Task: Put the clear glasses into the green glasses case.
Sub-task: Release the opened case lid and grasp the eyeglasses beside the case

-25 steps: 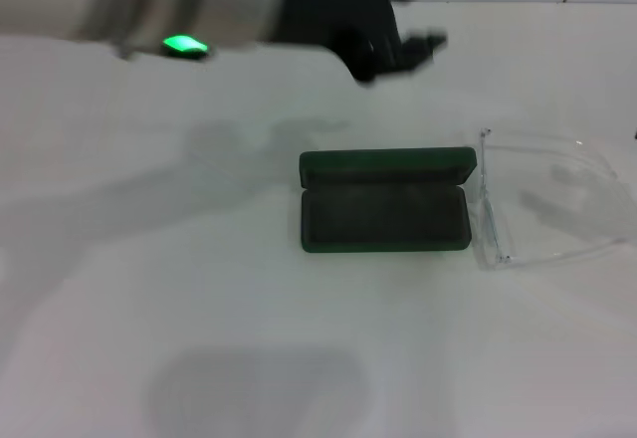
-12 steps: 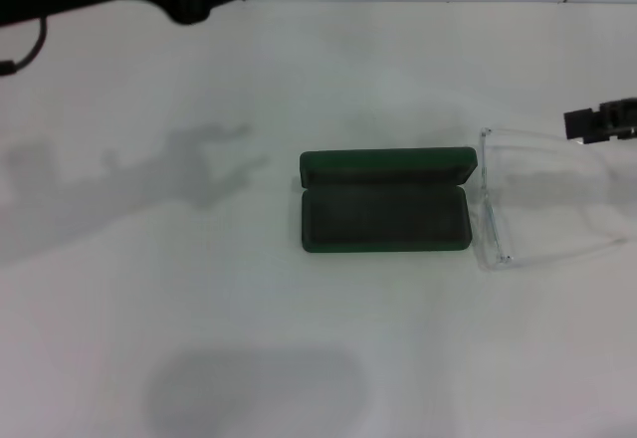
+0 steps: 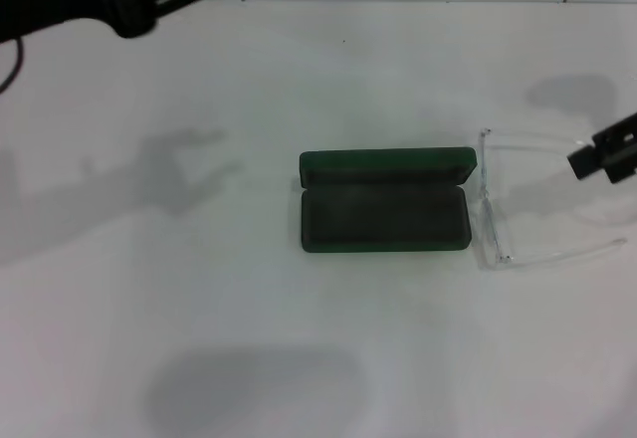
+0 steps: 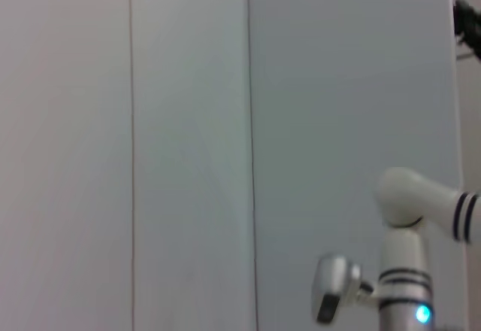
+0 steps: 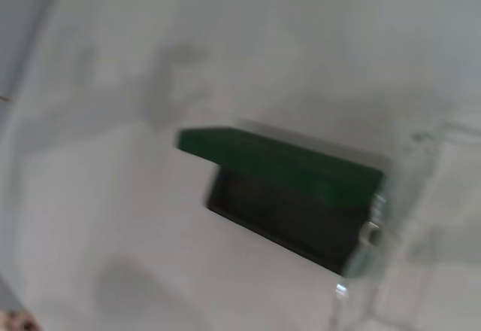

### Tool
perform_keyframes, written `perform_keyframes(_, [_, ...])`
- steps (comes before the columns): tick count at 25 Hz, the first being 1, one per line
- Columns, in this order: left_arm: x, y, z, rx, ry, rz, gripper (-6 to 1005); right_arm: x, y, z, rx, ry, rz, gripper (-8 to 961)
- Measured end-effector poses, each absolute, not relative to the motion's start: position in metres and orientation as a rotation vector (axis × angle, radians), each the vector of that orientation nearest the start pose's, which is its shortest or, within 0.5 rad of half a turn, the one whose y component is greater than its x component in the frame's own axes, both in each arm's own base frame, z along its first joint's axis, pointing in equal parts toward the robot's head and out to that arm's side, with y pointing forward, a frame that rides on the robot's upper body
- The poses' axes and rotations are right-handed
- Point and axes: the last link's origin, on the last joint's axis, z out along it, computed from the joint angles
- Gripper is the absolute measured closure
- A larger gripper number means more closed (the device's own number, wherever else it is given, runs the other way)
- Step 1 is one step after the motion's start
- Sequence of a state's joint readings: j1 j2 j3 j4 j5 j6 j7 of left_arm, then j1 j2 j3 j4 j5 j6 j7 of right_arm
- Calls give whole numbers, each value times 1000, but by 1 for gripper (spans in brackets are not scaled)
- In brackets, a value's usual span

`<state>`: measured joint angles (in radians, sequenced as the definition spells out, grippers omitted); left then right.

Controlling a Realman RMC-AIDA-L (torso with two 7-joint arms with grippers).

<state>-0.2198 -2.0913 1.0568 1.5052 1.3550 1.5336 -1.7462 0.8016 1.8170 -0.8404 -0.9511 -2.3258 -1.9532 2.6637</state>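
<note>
Since a moment ago your left gripper (image 3: 149, 0) has pulled back to the far left corner, jaws impossible to tell, green glasses case (image 3: 384, 201) open mid-counter (image 3: 249, 338), clear glasses (image 3: 518, 209) touching its right end, right gripper (image 3: 607, 154) now lower over them, jaws unclear.

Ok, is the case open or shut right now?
Open. The case lies on the table with its lid hinged back, dark lining exposed and nothing in it. The glasses lie beside it, outside.
</note>
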Motion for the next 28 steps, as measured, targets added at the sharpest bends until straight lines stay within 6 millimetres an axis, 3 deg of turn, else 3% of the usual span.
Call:
perform_keyframes(5, [-141,294,110,-2522,-160,-1154,538,182,381,102,-2525,1656,-372,254])
perform_keyframes(11, [-142,298,103,-2559,-163,-1102,538,170,392,74,-2512,1529,-508,278])
perform_keyframes(20, [-142,298,91,-2597,-144,-1109,537,170,400,38,-2532,1515,-486,315])
perform_keyframes(28, [-144,296,88,-2608,-134,-1114,537,176,402,24,-2513,1537,-457,339])
